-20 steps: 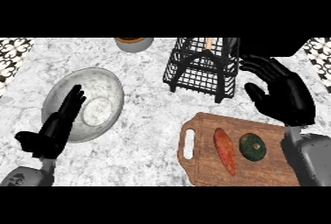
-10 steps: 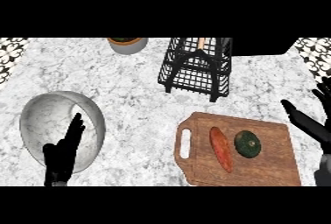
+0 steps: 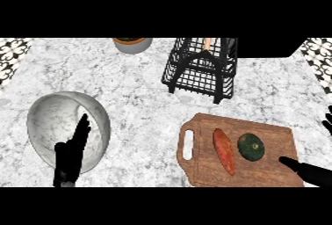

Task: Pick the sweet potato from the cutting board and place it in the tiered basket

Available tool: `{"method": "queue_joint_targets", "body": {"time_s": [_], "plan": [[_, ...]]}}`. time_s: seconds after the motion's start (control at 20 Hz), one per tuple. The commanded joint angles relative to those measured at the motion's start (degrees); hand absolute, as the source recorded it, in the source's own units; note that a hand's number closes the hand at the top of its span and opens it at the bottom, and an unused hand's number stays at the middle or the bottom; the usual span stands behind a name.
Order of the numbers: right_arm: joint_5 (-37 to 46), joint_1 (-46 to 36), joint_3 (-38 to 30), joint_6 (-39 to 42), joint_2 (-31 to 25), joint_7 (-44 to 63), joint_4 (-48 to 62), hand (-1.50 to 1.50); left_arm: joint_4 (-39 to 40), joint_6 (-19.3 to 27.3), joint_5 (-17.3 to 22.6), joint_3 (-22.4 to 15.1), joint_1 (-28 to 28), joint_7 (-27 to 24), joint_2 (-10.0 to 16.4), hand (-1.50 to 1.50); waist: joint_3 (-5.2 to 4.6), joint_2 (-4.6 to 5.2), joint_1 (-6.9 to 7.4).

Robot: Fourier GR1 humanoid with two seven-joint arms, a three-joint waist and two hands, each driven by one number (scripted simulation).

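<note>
An orange sweet potato point(image 3: 224, 150) lies lengthwise on the wooden cutting board point(image 3: 204, 172), left of a dark green round vegetable point(image 3: 251, 146). The black wire tiered basket point(image 3: 201, 66) stands behind the board on the marble counter. My right hand point(image 3: 310, 172) shows at the lower right corner, fingers straight, one lying over the board's right end, apart from the sweet potato. My left hand point(image 3: 70, 156) is at the lower left, open with fingers up, in front of a grey bowl point(image 3: 53, 119).
A grey pot with an orange rim point(image 3: 133, 44) stands at the back of the counter. Patterned tiles point(image 3: 13, 55) show at the far left and right edges. Bare marble lies between the bowl and the board.
The view has barely shifted, but the bowl sits lower left. My right hand moved from above the board down to the lower right corner. My left hand sank toward the lower edge.
</note>
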Motion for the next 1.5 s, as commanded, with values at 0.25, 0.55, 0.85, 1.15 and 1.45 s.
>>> {"method": "queue_joint_targets", "body": {"time_s": [0.25, 0.55, 0.85, 1.15, 1.45], "plan": [[14.7, 3.7, 8.8, 9.3, -17.9, 26.2, -15.0, -1.5, -1.9, 1.7, -1.9, -2.4, 1.3, 0.5, -2.2, 0.0, -0.16, 0.07, 1.41], [27.6, -7.7, 17.9, 9.6, -15.0, 50.4, -22.2, -1.5, -2.1, -1.1, -1.1, 0.2, 1.3, 0.8, 0.4, 0.0, 0.02, 0.28, 2.09], [40.1, -16.6, 30.6, 13.6, -5.4, 56.5, -13.4, -1.5, -0.9, -1.4, -1.9, -0.1, 1.1, 0.5, -2.2, 0.0, 0.1, 0.25, 1.74], [41.6, -19.3, 31.8, 20.5, -2.6, 59.2, -6.2, -1.5, 0.3, -0.5, -3.7, -0.1, -0.4, 1.4, -2.5, 0.0, 0.1, 0.26, 1.43], [43.4, -21.8, 34.1, 23.1, 3.2, 61.0, 1.0, -1.5, 1.9, -3.2, -2.1, 2.5, 1.7, -2.3, -1.7, 0.0, 0.09, 0.3, 1.47]]}}
